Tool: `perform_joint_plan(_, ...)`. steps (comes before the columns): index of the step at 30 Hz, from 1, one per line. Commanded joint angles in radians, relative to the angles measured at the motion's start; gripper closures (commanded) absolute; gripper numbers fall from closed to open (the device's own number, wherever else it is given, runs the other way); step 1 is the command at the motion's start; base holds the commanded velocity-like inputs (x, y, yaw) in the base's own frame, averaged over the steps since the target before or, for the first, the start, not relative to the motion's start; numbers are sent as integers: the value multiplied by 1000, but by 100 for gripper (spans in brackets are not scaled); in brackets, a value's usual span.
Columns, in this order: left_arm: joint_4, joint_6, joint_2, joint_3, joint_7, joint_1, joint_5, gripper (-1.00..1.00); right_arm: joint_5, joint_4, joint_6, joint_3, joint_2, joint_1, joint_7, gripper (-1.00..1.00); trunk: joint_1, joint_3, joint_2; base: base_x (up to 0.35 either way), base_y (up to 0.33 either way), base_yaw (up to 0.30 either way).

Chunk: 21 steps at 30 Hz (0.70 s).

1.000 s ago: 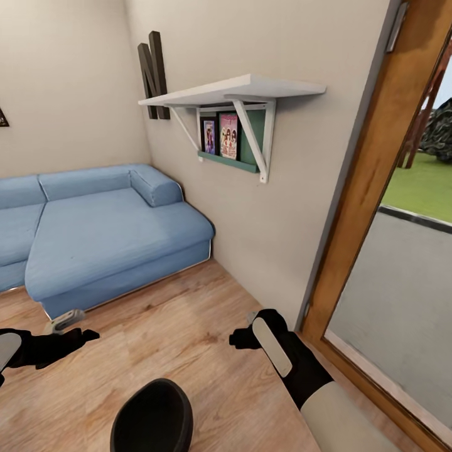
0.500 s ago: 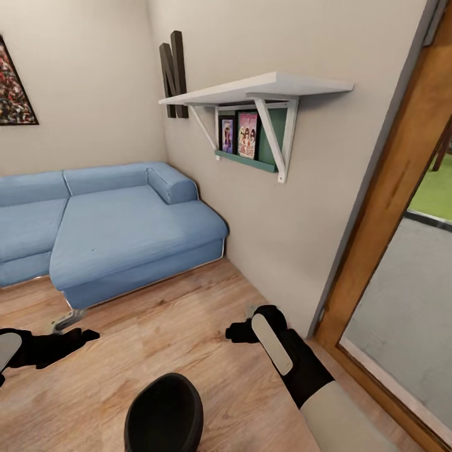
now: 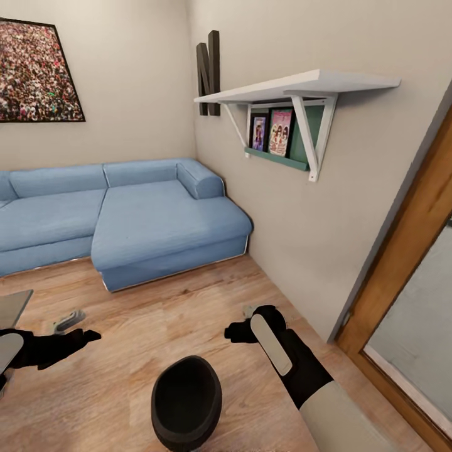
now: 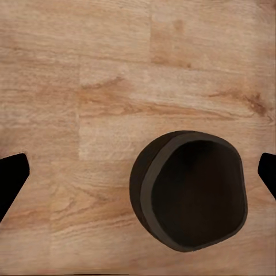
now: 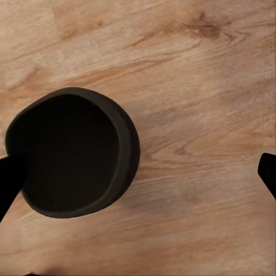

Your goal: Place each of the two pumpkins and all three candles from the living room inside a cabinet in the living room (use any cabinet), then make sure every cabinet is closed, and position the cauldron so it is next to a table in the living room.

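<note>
Wooden floor point(image 3: 188, 314) carries the upright cauldron point(image 3: 186, 402), mouth facing up.

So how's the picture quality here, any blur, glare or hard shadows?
Head view: sharp, even flat light, no glare, wide-angle lean in the wall shelf. Both wrist views: crisp floor grain, the cauldron inside too dark to read, barely any cast shadow.

Cauldron point(image 3: 186, 402) on wood floor point(image 3: 157, 314) at 6 o'clock, between left gripper point(image 3: 85, 337) at 8 o'clock and right gripper point(image 3: 233, 331) at 5 o'clock. Sectional sofa point(image 3: 125, 216) at 10 o'clock against rear wall, below picture point(image 3: 34, 72). Wall shelf point(image 3: 295, 88) at 1 o'clock, books point(image 3: 271, 133) beneath. Door frame point(image 3: 408, 263) at 3 o'clock.
</note>
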Motion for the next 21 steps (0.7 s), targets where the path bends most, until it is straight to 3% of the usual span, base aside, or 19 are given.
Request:
perform_joint_plan(1,-1,2,0,1,10,-1,10,-100,-10,-1,-1,2,0,-1,-11,-100,0,-2,0,-113,0,266)
perform_joint_plan(5,2,2,0,1,10,-1,9,-100,-13,-5,-3,4,0,-1,-10,-100,0,-4,0,-63,0,259)
perform_joint_plan(10,1,0,-5,0,10,-1,8,-100,-82,0,-6,7,2,-4,-11,-100,0,-9,0,-8,0,244)
perform_joint_plan(13,4,-1,-8,0,9,-7,9,-100,-96,-8,-3,6,5,-7,-29,-100,0,-12,0,-1,0,218)
perform_joint_plan(21,48,-2,-63,-12,16,-17,1,-100,-104,-17,-8,7,17,-10,-65,-100,0,-13,0,0,0,43)
